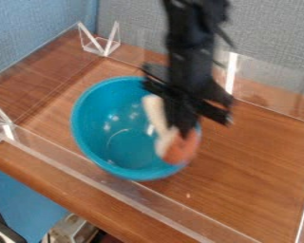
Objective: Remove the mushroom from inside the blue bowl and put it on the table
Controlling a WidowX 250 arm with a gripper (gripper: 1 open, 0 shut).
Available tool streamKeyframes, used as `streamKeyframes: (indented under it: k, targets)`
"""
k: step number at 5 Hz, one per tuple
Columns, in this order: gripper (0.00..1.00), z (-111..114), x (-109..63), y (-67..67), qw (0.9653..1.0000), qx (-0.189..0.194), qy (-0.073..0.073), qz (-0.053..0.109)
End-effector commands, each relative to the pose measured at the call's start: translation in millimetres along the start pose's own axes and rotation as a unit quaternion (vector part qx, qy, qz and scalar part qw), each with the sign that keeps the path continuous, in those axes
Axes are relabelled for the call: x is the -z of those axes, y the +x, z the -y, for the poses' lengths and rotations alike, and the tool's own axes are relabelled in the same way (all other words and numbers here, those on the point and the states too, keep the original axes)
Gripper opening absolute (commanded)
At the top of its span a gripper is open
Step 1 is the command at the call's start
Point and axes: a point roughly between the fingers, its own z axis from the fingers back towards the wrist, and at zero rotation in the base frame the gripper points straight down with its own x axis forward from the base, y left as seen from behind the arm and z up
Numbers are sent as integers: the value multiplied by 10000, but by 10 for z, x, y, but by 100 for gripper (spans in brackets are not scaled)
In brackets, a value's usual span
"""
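My gripper [180, 142] points down and is shut on the mushroom [175, 144], which hangs tilted with its reddish-brown cap low and its cream stem [156, 114] up. The frame is motion-blurred. The mushroom hangs over the right rim of the blue bowl [110, 128], which sits on the wooden table [256, 171] and looks empty inside. The black arm [190, 47] rises above the gripper.
Low clear acrylic walls [142, 185] edge the table at the front, and more stand at the back right [262, 76]. A clear triangular stand [98, 40] sits at the back left. Bare wood lies right of the bowl.
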Motion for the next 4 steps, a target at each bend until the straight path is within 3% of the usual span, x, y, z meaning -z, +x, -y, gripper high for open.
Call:
streamKeyframes:
  k: [1,2,4]
  targets:
    - [0,314,92,109,9992,380,-48,146]
    - [0,522,448,88,9977,670,-95,-4]
    - [0,525,466,89,9977,665,-42,82]
